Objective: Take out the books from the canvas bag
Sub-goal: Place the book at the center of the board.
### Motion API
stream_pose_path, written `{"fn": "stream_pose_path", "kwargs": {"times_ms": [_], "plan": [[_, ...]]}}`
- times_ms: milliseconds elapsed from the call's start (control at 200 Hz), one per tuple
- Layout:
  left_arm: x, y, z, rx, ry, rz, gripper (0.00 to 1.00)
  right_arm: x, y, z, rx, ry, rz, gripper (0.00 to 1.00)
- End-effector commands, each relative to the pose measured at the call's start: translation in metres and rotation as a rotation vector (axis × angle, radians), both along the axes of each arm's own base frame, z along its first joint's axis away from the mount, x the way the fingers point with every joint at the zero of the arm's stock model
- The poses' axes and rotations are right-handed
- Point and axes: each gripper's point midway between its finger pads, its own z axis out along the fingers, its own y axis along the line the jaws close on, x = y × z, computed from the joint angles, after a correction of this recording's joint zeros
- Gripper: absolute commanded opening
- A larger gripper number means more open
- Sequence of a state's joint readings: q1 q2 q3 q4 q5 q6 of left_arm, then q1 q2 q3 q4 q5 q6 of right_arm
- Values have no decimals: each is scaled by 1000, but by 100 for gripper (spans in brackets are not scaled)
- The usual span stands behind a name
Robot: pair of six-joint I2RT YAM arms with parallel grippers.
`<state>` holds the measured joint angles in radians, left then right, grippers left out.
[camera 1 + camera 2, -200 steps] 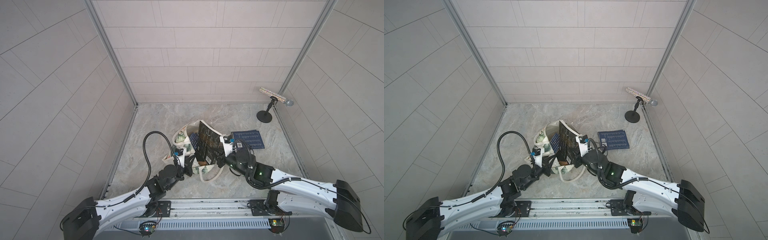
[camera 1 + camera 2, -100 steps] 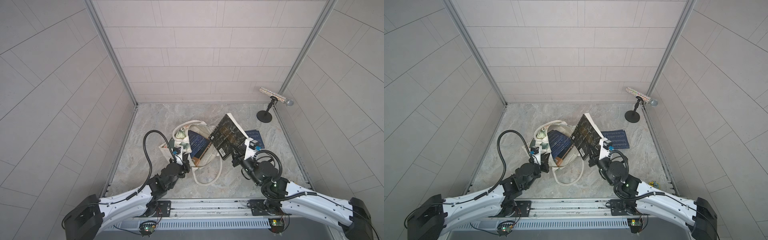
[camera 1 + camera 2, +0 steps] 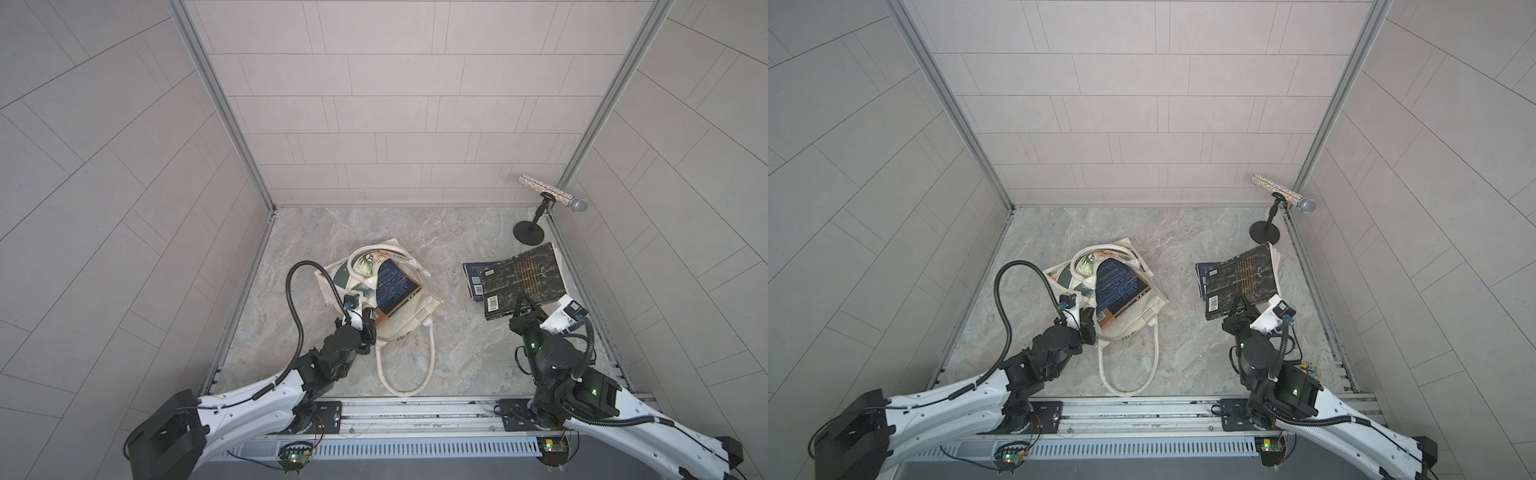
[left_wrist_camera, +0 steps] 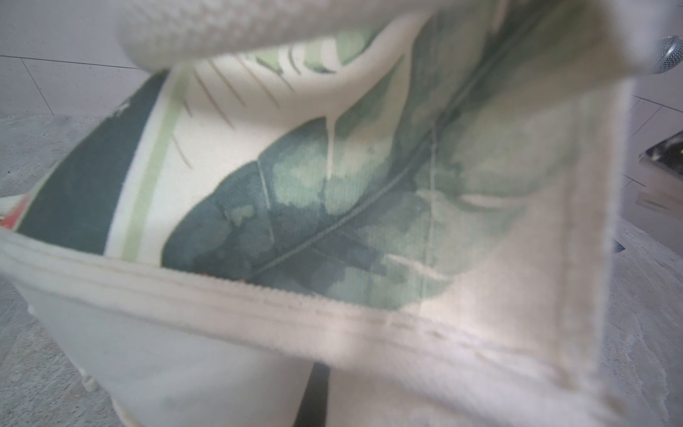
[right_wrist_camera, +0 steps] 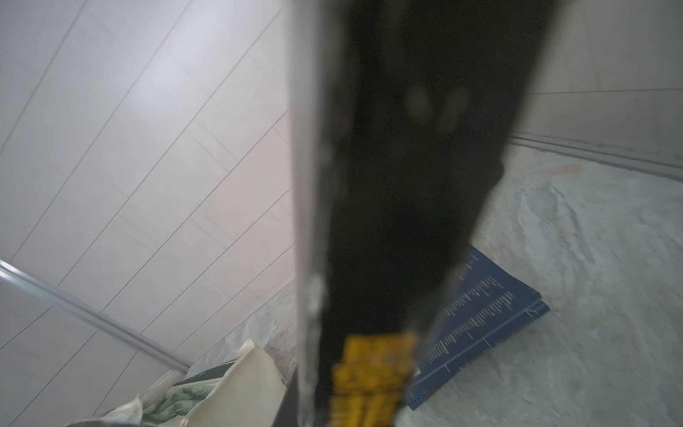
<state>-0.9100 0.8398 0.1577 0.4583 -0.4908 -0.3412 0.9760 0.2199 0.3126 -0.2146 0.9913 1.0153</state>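
The cream canvas bag (image 3: 405, 322) (image 3: 1133, 320) lies slumped mid-floor, its leafy print filling the left wrist view (image 4: 332, 185). A navy book (image 3: 395, 286) (image 3: 1117, 286) shows in its mouth, with an orange-brown book edge (image 3: 384, 318) beneath. My left gripper (image 3: 368, 320) (image 3: 1088, 322) is shut on the bag's near rim. My right gripper (image 3: 525, 307) (image 3: 1239, 309) is shut on the near edge of a black book (image 3: 519, 282) (image 3: 1241, 278) (image 5: 406, 148), held tilted at the right. Another navy book (image 3: 471, 276) (image 5: 488, 310) lies on the floor under it.
A glittery microphone (image 3: 548, 195) on a black stand (image 3: 528, 232) is at the back right corner, close behind the black book. The bag's long handle loop (image 3: 405, 374) trails toward the front rail. A small yellow item (image 3: 1310, 369) lies by the right arm. Tiled walls enclose three sides.
My right arm has swung the black book out of the bag and to the right, over the floor's navy book. The bag has slumped flatter. The left gripper kept its hold.
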Motion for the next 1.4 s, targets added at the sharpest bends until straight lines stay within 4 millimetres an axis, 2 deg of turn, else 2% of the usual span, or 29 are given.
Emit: {"fn": "stream_pose_path", "kwargs": {"times_ms": [0,300,460,580,740,946,1066,1231,1391], "plan": [[3,4,7,-12,-25,27,0,-9,-23,-33,123,54,-112,0],[4,2,5,-2,-16,23,0,-16,-16,-104,199,232,-106,0],[4,3,5,-1,-17,26,0,-16,-4,-129,269,276,-73,0],[3,3,5,-1,-16,23,0,-15,-2,-141,292,282,-75,0],[4,3,3,5,-13,25,0,-15,-5,-149,286,323,-101,0],[4,3,3,8,-12,26,0,-20,-12,-177,284,460,-155,0],[4,3,2,12,-11,28,0,-13,-9,-183,308,483,-150,0],[4,3,3,10,-10,26,0,-9,-19,-193,313,525,-196,0],[5,1,2,14,-7,23,0,1,-22,-199,330,568,-192,7]]}}
